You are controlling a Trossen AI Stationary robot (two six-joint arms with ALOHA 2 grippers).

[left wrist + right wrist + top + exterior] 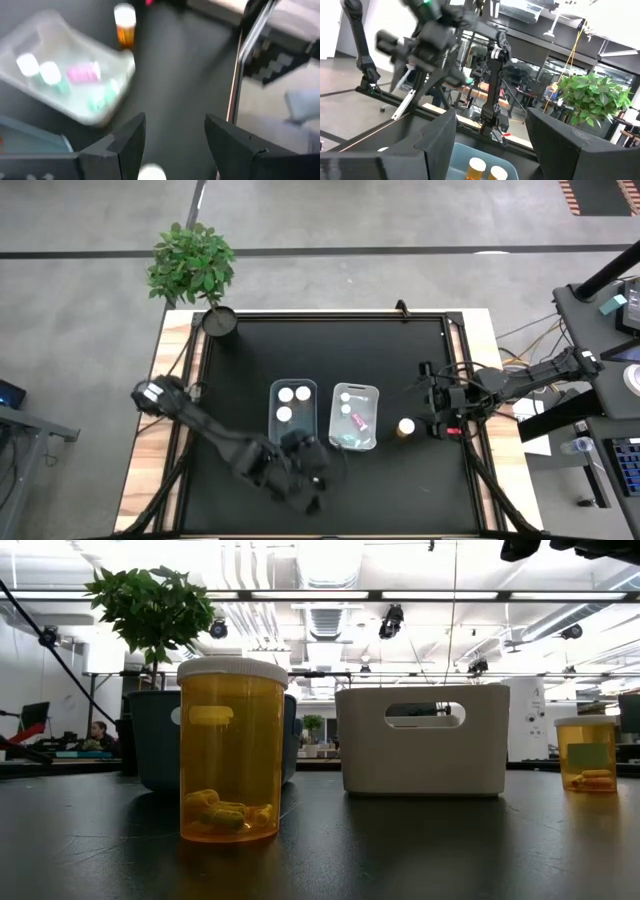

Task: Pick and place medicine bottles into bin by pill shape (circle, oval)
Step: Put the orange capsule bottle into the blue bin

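Observation:
An orange medicine bottle (pixel 230 750) with a white cap stands upright on the black table near its near edge. Its cap (pixel 151 172) shows between the open fingers of my left gripper (pixel 175 145), which hovers above it (pixel 313 500) and touches nothing. A second orange bottle (pixel 405 427) stands on the table right of the bins. My right gripper (pixel 432 395) is open and empty beyond that bottle, near the table's right edge. The left bin (pixel 272 395) holds three white-capped bottles. The right bin (pixel 375 395) holds small teal and pink bottles.
A potted plant (pixel 192 265) stands at the table's far left corner. The two bins sit side by side mid-table, with bare black table on the far side of them. A raised frame runs along the table's right edge (pixel 468 380).

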